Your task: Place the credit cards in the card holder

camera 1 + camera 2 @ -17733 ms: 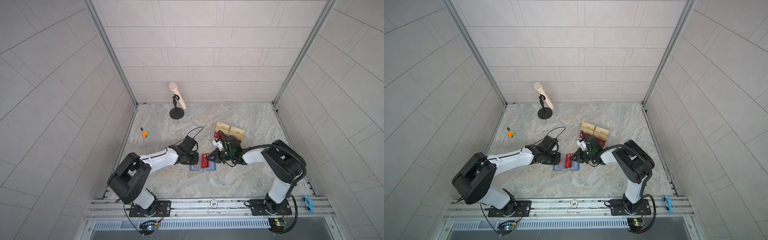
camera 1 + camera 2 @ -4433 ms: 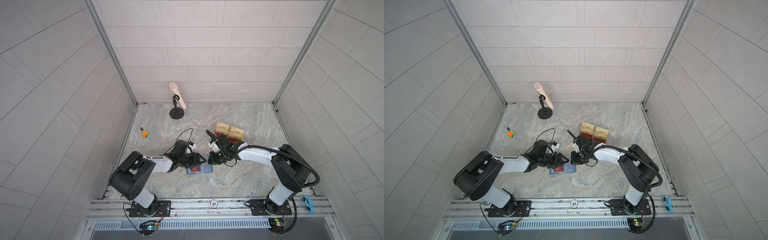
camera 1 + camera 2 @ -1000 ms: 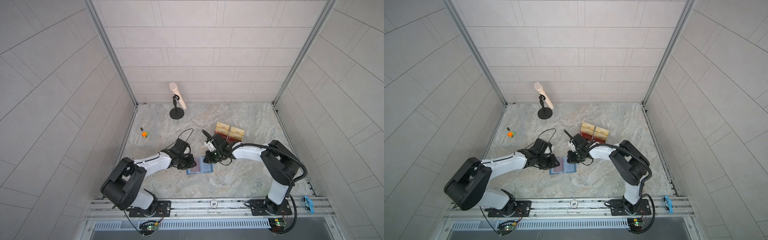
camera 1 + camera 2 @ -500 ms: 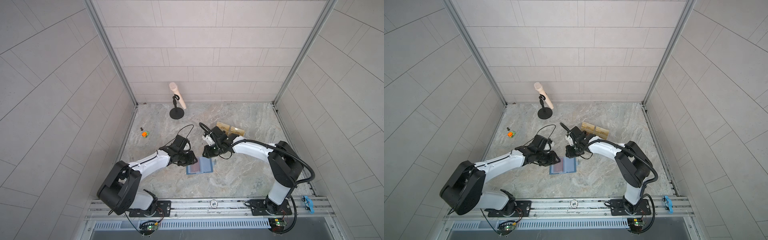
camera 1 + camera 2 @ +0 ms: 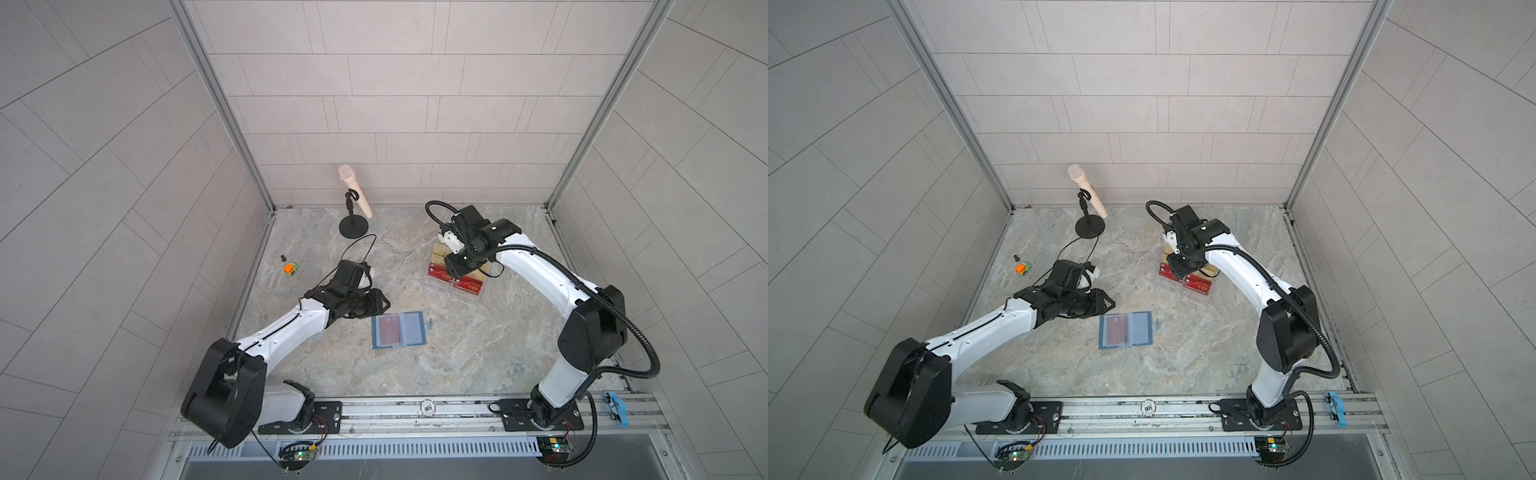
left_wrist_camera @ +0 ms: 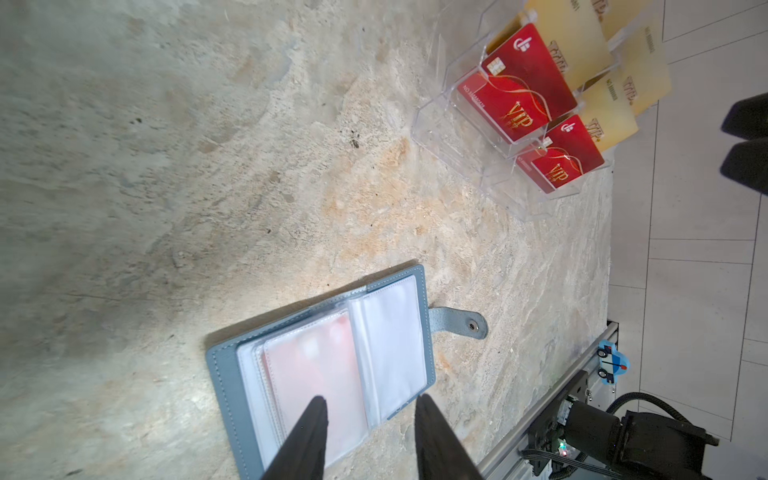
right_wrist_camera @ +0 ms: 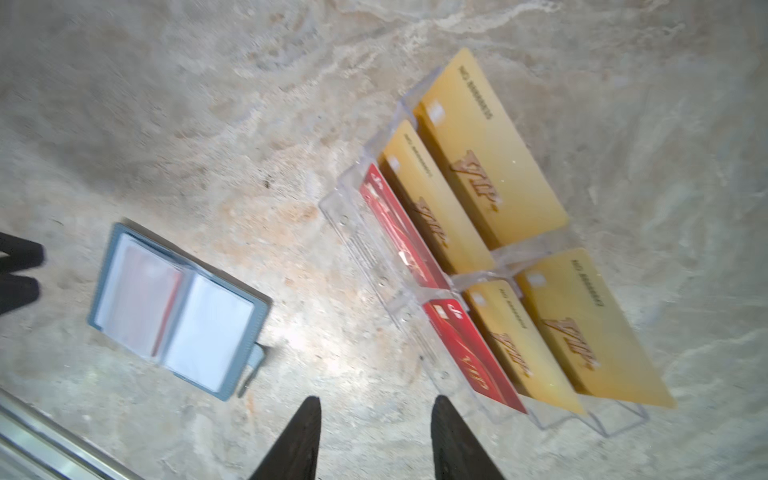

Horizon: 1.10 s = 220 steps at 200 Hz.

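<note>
In a top view, the slate-blue book-style card holder lies open on the marbled floor, with one red card already under a clear sleeve. More red VIP credit cards stand in a clear acrylic tiered stand, beneath the right gripper. A beige microphone and a small orange toy sit well apart, out of the way.

From the left wrist, the left gripper hangs spread and empty over the holder.

From the right wrist, the right gripper's tips are parted and hold nothing. The cards look thin, stiff and slick, so I'd pinch the exposed top edge. The pale gold cards just behind crowd that grip.

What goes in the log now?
wallet: open, red card inside | left gripper: open, empty | right gripper: open, empty | more red cards: in stand
</note>
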Motion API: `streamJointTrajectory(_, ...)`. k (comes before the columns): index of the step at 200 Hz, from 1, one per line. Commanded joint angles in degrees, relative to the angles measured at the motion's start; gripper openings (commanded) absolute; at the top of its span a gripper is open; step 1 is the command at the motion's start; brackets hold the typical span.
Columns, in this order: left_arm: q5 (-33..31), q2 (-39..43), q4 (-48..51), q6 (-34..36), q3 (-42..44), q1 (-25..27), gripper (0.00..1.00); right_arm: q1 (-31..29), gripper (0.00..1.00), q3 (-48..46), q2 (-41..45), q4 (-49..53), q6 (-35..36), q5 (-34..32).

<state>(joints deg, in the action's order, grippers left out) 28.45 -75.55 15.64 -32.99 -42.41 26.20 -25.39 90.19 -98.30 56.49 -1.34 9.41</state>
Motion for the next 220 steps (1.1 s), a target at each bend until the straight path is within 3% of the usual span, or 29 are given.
streamJointTrajectory(1, 1.9, -1.5, 0.3, 2.5, -1.6, -0.5, 0.4, -0.2, 0.47, 1.6, -2.7, 6.5, 8.5, -5.8)
streamJointTrajectory(76, 3.3, -2.0, -1.2, 2.2, -0.1, -1.5, 0.4, 3.8, 0.47, 5.1, -9.8, 6.6, 15.1, -7.1)
streamJointTrajectory(129, 3.4, -2.2, 0.0, 2.6, -0.4, -2.1, 0.39, 4.3, 0.47, 6.1, -12.7, 5.7, 15.7, -4.8)
streamJointTrajectory(220, 2.9, -1.7, 1.6, 3.5, -0.5, -2.3, 0.4, 4.3, 0.42, 3.6, -14.5, 4.6, 17.0, -7.7)
